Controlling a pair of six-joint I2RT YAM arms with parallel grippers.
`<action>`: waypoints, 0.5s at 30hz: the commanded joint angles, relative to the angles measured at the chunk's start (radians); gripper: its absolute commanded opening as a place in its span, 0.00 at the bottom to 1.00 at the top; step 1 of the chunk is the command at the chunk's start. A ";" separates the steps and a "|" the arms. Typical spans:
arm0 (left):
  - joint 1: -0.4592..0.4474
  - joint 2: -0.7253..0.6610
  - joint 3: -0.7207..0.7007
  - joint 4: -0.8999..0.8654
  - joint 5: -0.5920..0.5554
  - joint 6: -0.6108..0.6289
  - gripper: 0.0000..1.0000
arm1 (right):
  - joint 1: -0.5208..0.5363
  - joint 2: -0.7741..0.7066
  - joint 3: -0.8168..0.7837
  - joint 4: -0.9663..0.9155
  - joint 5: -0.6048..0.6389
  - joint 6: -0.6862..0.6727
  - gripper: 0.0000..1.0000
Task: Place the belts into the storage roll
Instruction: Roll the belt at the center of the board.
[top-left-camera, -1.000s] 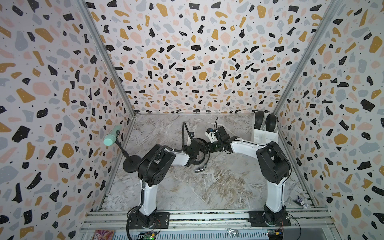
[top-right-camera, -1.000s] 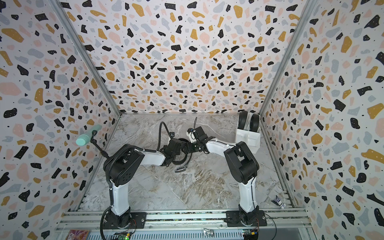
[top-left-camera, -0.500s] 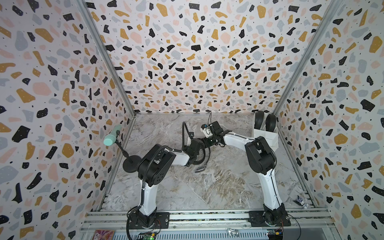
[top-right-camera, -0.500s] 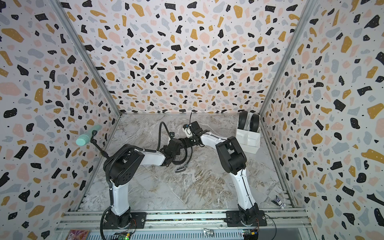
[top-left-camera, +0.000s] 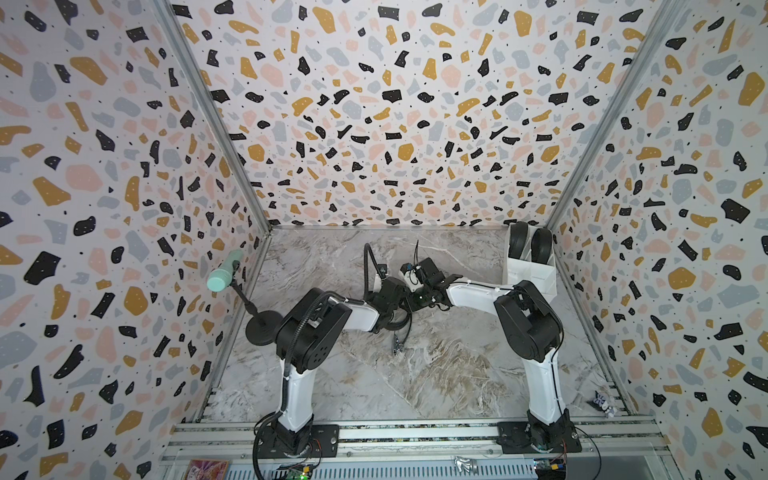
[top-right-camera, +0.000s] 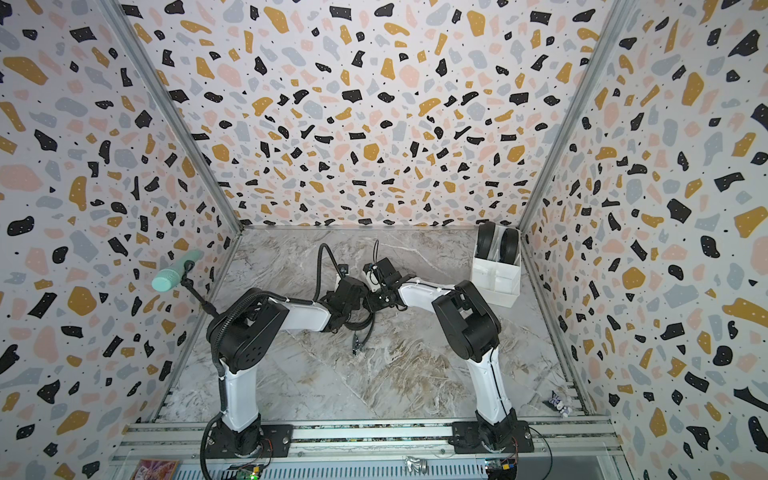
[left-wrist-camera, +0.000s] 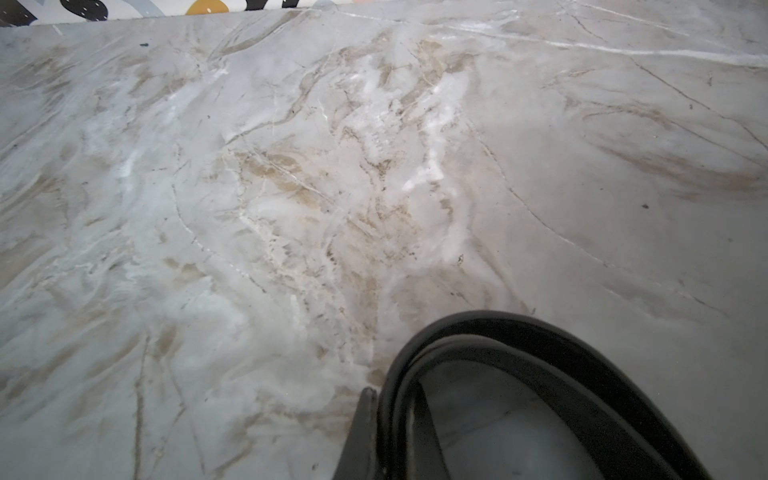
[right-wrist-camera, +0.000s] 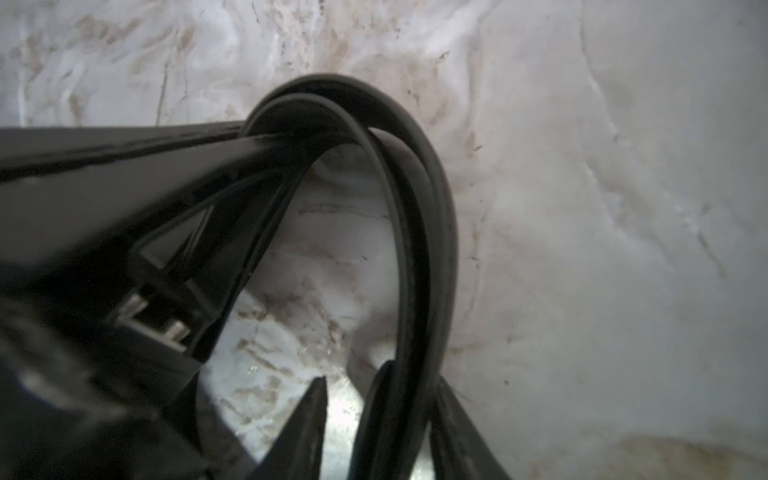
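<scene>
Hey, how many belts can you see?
3. Two rolled belts stand side by side in the white storage box at the back right; the third, thinner belt is coiled in the middle of the table. More could hide deeper in the box.

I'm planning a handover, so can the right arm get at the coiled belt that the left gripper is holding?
Likely yes: the right gripper straddles the coiled belt, jaws not fully closed, beside the left gripper, which is shut on it; nothing sits between.
</scene>
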 joint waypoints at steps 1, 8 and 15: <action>-0.011 0.028 -0.035 -0.082 0.038 -0.050 0.00 | 0.035 -0.024 -0.044 -0.039 0.041 0.114 0.37; -0.011 -0.005 -0.050 -0.146 0.117 -0.091 0.00 | 0.042 0.040 0.052 -0.177 0.151 0.034 0.08; -0.009 -0.125 -0.078 -0.251 0.324 -0.134 0.50 | -0.009 0.005 0.097 -0.289 0.163 -0.225 0.00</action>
